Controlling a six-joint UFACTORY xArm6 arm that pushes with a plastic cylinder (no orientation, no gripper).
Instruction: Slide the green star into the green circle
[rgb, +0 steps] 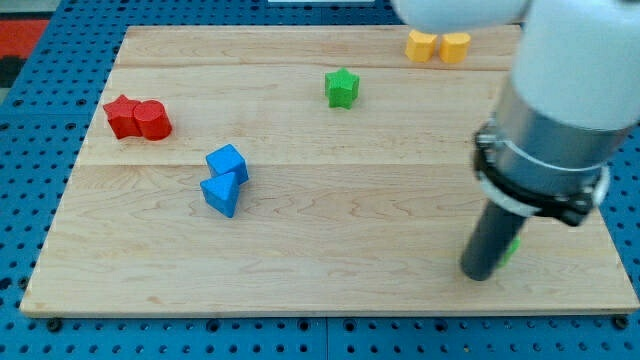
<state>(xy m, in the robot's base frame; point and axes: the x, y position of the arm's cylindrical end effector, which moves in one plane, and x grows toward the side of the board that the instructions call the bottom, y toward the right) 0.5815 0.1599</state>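
Green star (341, 87) sits near the bench's (300, 270) top edge, well apart from my tip (478, 274), the tool (a bare rod, nothing to open or close), parked lower right beside a green sliver (513, 246), probably the circle.

On the surface (330, 215) we see a wide bare band between the green star (342, 87) near the view's top and my tip (479, 274) at the lower right; no block stands across it. A sliver of green (513, 246) shows just beside the rod, mostly hidden by it. The blue cube (227, 162) touching the blue triangle (221, 193) stand left of centre; the red pair (137, 118) and yellow pair (437, 46) hug the edges, well apart from that band.
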